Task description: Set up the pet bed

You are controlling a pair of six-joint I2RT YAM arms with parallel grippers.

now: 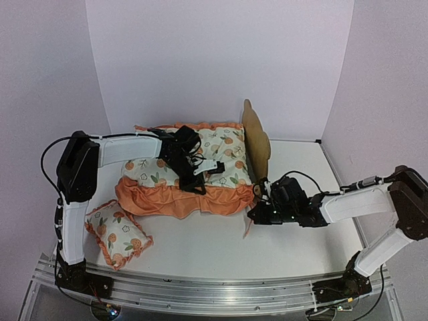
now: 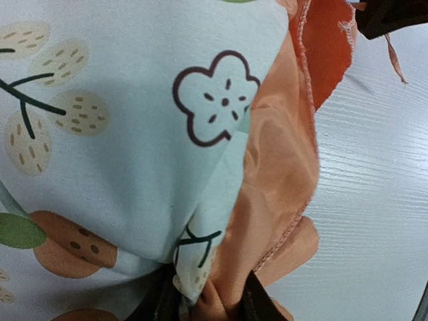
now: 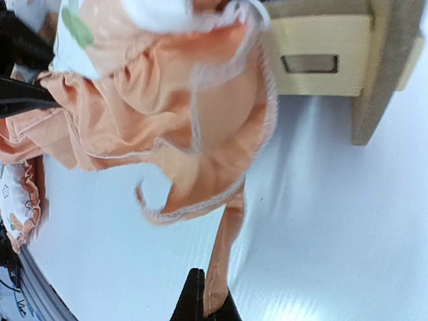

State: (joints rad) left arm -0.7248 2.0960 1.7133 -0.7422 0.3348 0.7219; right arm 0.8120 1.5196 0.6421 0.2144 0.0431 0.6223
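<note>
White walls close round a pale, finely lined table (image 1: 200, 247), and most of the pet bed (image 1: 256, 137) is hidden from me. From overhead I only get its rounded plywood headboard standing upright at 3 o'clock of the mattress cushion (image 1: 200, 157), with the base out of sight beneath the fabric. The right wrist camera adds what the overhead view cannot: a light plywood rail with a rectangular slot and a board beside it at 1 o'clock, both cut off by the picture's edge. The cushion is smooth pale cloth printed with fruit, leaves and outlined flowers, edged in a glossy orange ruffle with stitched hems. The left gripper (image 2: 210, 304) sits at the cushion's near edge, jaws narrow, a bunched fold of print and ruffle pinched between them; only the fingertips show. The right gripper (image 3: 200, 304) is closed tight on a thin trailing strip of that ruffle at the cushion's 4 o'clock corner. A small matching pillow (image 1: 117, 234) lies apart at 7 o'clock.
</note>
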